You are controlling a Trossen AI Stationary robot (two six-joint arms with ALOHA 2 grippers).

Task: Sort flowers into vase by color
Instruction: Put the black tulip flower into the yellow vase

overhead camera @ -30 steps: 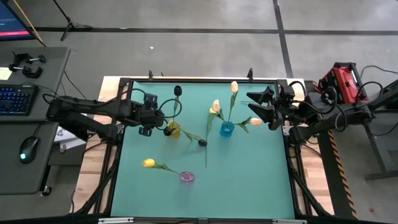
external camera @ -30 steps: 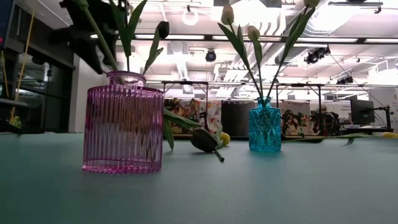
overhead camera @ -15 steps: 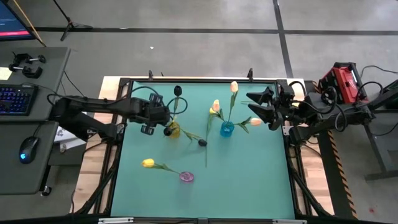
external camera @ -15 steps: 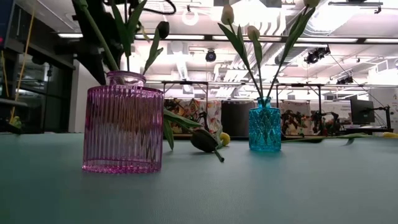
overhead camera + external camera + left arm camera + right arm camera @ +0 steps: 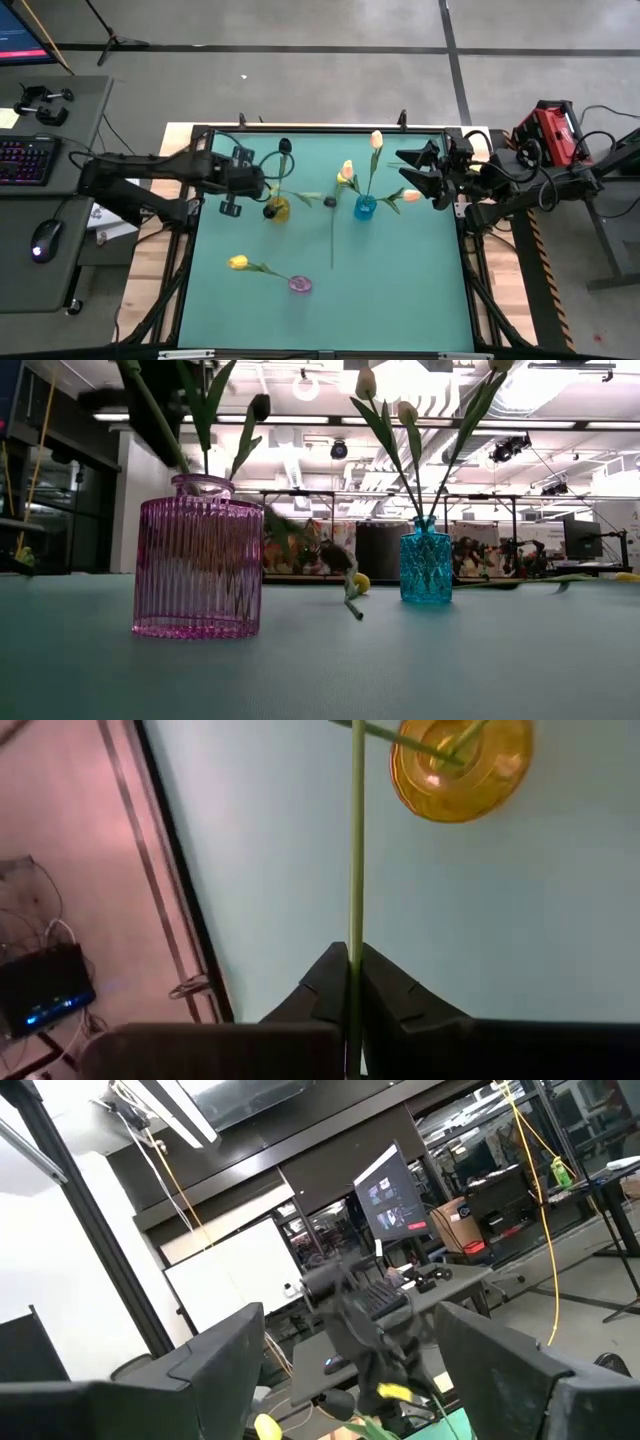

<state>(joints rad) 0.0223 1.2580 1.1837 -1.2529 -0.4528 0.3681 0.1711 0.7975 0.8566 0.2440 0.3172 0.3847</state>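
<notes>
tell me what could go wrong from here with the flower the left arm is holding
The left gripper pinches only the thin stem of a black tulip, far from its head, so the stem may slip or swing. It passes close to the yellow vase, which already holds a stem; a sweep could tip it. The right gripper waits open near the blue vase.

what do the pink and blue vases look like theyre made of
The pink vase looks like tinted glass, though clear plastic is possible: it is translucent, glossy and vertically ribbed. The blue vase looks like the same kind of material: see-through, shiny, with a pressed diamond pattern.
</notes>
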